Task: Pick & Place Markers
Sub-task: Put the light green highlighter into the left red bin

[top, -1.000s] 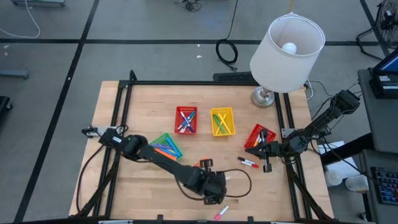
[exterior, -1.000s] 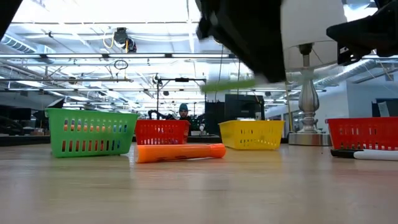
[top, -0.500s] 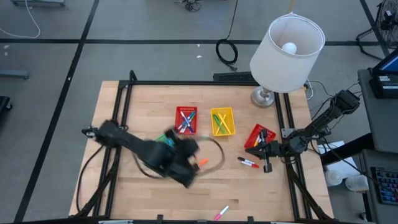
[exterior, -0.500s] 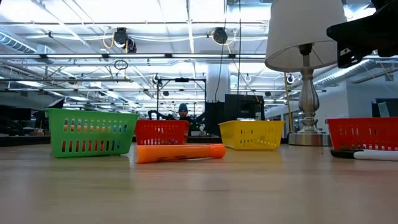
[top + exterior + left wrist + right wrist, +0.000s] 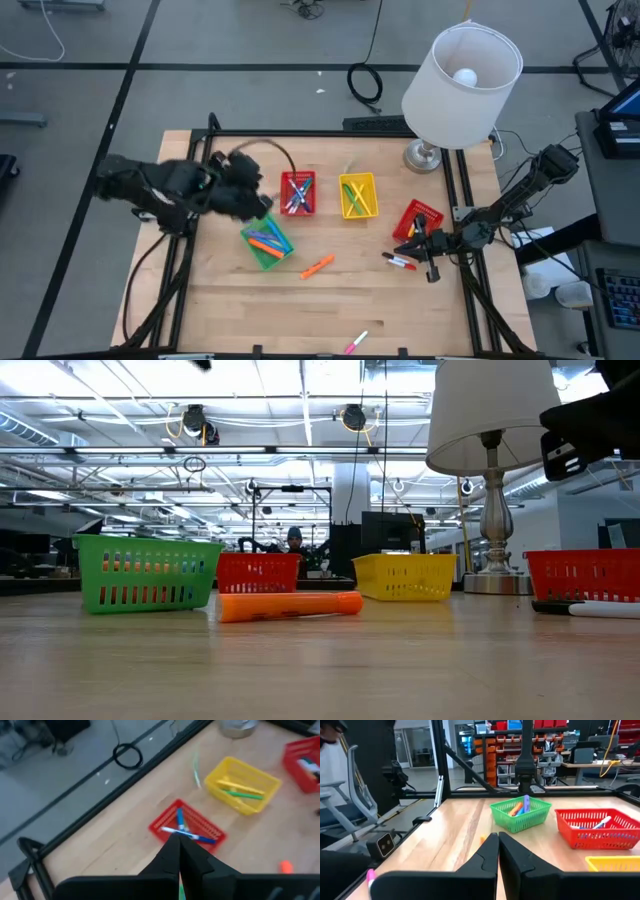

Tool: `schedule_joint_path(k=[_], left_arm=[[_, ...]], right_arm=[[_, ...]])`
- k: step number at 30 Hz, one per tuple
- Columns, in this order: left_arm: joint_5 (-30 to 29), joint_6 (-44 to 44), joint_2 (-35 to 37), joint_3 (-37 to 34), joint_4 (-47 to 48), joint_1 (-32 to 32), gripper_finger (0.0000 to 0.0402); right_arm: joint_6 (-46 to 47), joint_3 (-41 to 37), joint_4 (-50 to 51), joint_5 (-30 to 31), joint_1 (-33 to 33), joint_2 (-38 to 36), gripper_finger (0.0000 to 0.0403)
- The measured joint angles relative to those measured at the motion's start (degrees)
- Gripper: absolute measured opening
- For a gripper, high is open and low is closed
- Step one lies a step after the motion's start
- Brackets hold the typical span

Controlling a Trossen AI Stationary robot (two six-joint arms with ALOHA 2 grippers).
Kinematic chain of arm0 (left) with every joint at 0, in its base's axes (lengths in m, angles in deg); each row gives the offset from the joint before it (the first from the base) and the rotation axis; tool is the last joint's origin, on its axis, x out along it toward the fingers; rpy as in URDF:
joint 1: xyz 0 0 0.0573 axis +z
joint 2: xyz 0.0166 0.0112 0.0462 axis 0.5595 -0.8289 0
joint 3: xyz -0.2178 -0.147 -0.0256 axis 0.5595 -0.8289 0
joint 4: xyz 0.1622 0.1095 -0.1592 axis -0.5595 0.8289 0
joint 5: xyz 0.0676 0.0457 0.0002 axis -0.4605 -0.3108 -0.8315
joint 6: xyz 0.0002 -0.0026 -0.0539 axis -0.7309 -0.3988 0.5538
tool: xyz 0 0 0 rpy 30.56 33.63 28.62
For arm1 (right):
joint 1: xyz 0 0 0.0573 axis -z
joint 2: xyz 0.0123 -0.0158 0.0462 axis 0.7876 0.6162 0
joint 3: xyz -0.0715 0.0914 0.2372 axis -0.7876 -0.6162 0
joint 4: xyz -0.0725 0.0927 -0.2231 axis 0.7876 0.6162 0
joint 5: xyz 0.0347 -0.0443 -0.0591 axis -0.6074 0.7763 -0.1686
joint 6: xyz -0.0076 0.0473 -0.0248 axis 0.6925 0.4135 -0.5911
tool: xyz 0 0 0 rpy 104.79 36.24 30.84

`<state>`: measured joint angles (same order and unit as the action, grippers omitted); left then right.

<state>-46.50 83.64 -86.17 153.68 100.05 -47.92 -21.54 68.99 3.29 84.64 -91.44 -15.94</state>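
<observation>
My left gripper [image 5: 256, 202] hangs above the table's left half, between the green basket [image 5: 265, 242] and a red basket [image 5: 298, 192]. It is shut [image 5: 178, 840], with nothing in its gap. My right gripper [image 5: 415, 245] is shut [image 5: 497, 839] and hovers beside the second red basket [image 5: 418, 220], touching nothing. An orange marker [image 5: 317, 266] lies flat mid-table [image 5: 290, 605]. Red and white markers [image 5: 400, 262] lie near the right gripper, and a pink one [image 5: 355, 342] at the near edge. More markers fill the baskets. My left gripper holds nothing between its two fingers.
A yellow basket [image 5: 358, 195] with green and yellow markers sits right of the red one. A table lamp [image 5: 462, 75] stands at the far right corner, its base [image 5: 424, 156] on the table. Bare wood [image 5: 230, 300] lies along the near left.
My left arm has swung fast from the table's near edge, up and toward the far left; it now hangs by the green and red baskets. It has left the low view. The orange marker it covered lies in the open.
</observation>
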Motion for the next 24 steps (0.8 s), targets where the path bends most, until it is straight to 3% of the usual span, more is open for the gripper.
schedule_joint_path(k=[7,13,19,24], left_arm=[[14.06,-16.89,10.89,-21.99,-21.48,11.27,0.0001],[19.61,-26.73,11.92,-31.54,-31.94,14.49,0.0001],[23.0,-37.0,8.66,-33.12,-41.59,16.36,0.001],[28.28,-42.32,-2.33,-23.28,-41.48,21.82,0.0023]], right_arm=[[-0.41,-0.01,-0.44,0.15,0.0,0.1,0.0],[-3.05,-0.01,-1.3,0.37,0.07,0.1,0.0],[-6.61,-0.01,-3.34,5.11,0.11,0.09,0.0],[-11.33,-0.01,-7.95,6.28,0.13,0.08,0.0]])
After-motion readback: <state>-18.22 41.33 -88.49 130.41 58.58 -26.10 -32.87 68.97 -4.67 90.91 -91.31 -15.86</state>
